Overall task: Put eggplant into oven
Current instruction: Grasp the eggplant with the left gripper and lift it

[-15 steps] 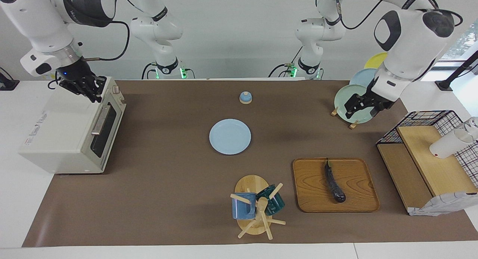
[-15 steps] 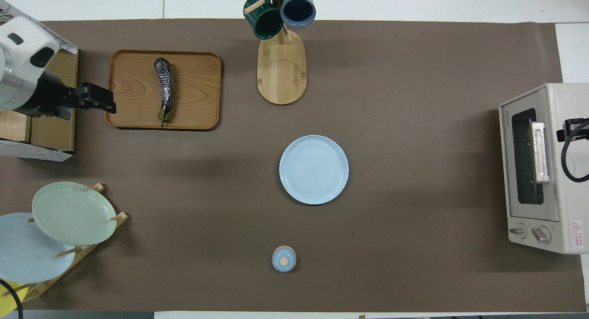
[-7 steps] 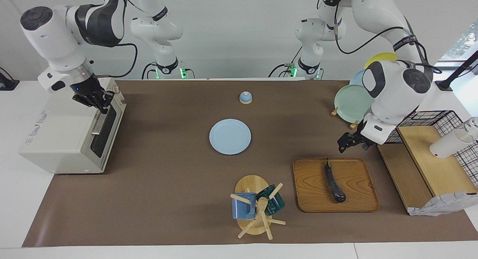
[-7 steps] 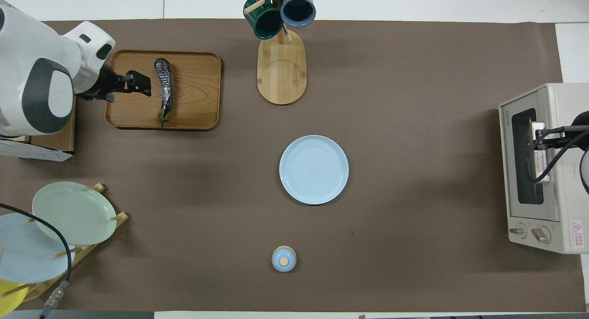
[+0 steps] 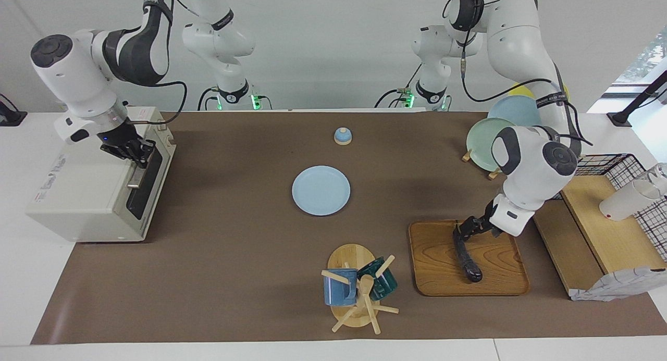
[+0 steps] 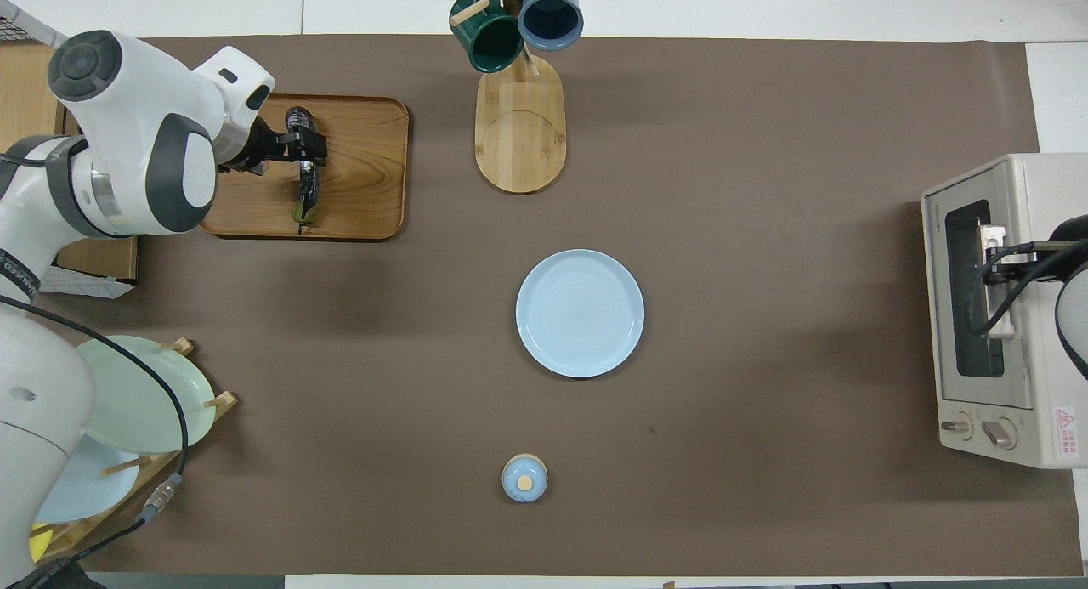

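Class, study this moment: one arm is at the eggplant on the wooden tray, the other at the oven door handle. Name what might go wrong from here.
1. The oven door looks closed; if the right gripper, shut at the handle, slips off, the eggplant cannot go in.
2. The left gripper is open over the eggplant's body, not its stem; if lifted off-centre, the long eggplant may tilt or drop onto the wooden tray.

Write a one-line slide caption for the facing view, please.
Left gripper over glossy dark purple eggplant on wooden tray; shut right gripper at closed off-white toaster oven.
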Tool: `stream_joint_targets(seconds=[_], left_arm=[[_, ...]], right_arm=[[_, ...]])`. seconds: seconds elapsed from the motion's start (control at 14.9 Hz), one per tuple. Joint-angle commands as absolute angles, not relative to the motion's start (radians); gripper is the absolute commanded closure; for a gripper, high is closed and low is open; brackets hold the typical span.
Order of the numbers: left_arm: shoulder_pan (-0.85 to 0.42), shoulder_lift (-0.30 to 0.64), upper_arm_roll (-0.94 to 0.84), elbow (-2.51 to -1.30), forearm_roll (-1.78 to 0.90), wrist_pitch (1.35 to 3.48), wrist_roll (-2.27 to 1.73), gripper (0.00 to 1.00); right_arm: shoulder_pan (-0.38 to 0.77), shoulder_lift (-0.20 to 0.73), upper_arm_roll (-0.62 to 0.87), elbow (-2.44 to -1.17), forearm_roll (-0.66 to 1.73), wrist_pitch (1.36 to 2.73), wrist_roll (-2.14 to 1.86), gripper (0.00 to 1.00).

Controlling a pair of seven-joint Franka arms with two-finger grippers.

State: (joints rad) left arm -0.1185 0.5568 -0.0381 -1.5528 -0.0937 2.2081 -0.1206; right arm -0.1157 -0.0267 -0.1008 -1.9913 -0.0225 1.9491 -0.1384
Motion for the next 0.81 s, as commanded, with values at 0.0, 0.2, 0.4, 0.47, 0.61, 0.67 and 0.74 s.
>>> stream_joint_targets(seconds=[0.0,0.2,0.4,0.47,0.61,0.67,0.74], left_arm=[[-0.141,0.566,-0.026,-1.575,-0.100,2.258,-0.109,0.00],[-0.158,0.560,-0.026,-1.615,-0.037,2.272,-0.078,0.00],[-0.158,0.558,-0.026,-1.615,-0.026,2.263,-0.078,0.08],[-0.160,0.557,-0.026,-1.617,-0.026,2.264,-0.077,0.19],[-0.160,0.557,-0.026,-1.615,-0.026,2.264,-0.060,0.69],[-0.160,0.557,-0.026,-1.615,-0.026,2.263,-0.055,1.00],[-0.158,0.557,-0.026,-1.612,-0.026,2.258,-0.049,1.00]], right_arm=[[-0.127,-0.040,-0.094,-2.040,-0.028,1.971,-0.146,1.00],[-0.114,-0.040,-0.092,-2.083,-0.028,2.026,-0.140,1.00],[-0.087,-0.031,-0.091,-2.131,-0.026,2.092,-0.137,1.00],[-0.080,-0.022,-0.089,-2.143,-0.025,2.114,-0.137,1.00],[-0.045,0.000,-0.091,-2.155,-0.023,2.147,-0.129,1.00],[-0.044,0.006,-0.089,-2.157,-0.023,2.151,-0.114,1.00],[-0.040,0.018,-0.089,-2.158,-0.015,2.157,-0.109,1.00]])
